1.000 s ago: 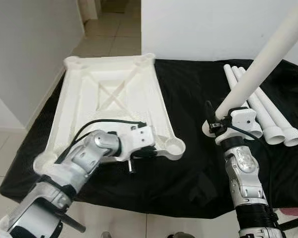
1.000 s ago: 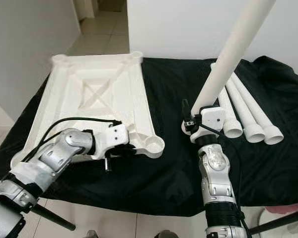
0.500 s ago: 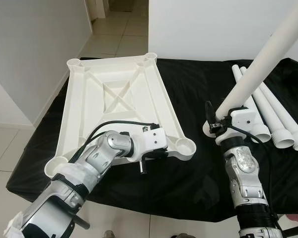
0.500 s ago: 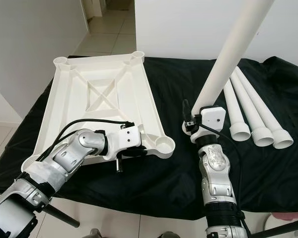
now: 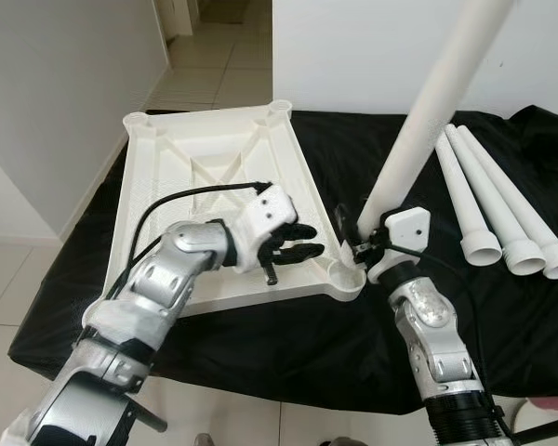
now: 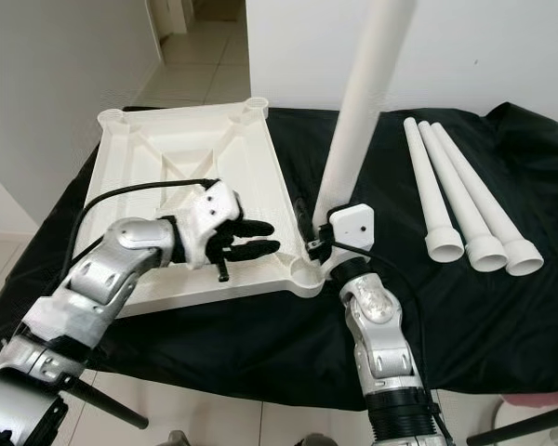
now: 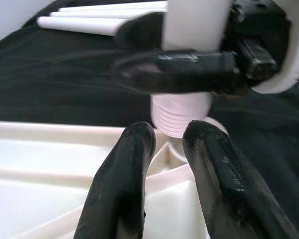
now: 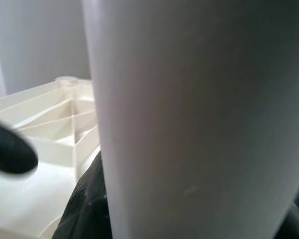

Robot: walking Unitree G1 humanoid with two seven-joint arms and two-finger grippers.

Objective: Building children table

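- White tabletop (image 5: 214,177) lay upside down on a black cloth (image 5: 353,158), ribbed underside up, round leg sockets at the corners.
- Right gripper (image 5: 363,249) was clenched round the lower end of a white leg (image 5: 418,130), held nearly upright and leaning a little away from the robot.
- Threaded end of the leg (image 7: 182,117) stood just above the near right corner socket (image 5: 346,276); whether it touched the socket could not be told.
- Left gripper (image 5: 293,240) hung over the near right part of the tabletop, fingers (image 7: 124,184) slightly apart and holding nothing, pointing toward the socket and the leg's end.
- Three more legs (image 5: 502,209) lay side by side on the cloth to the right, well apart from the tabletop, wide ends toward the robot.
- Tiled floor (image 5: 214,56) and white walls showed beyond the cloth.
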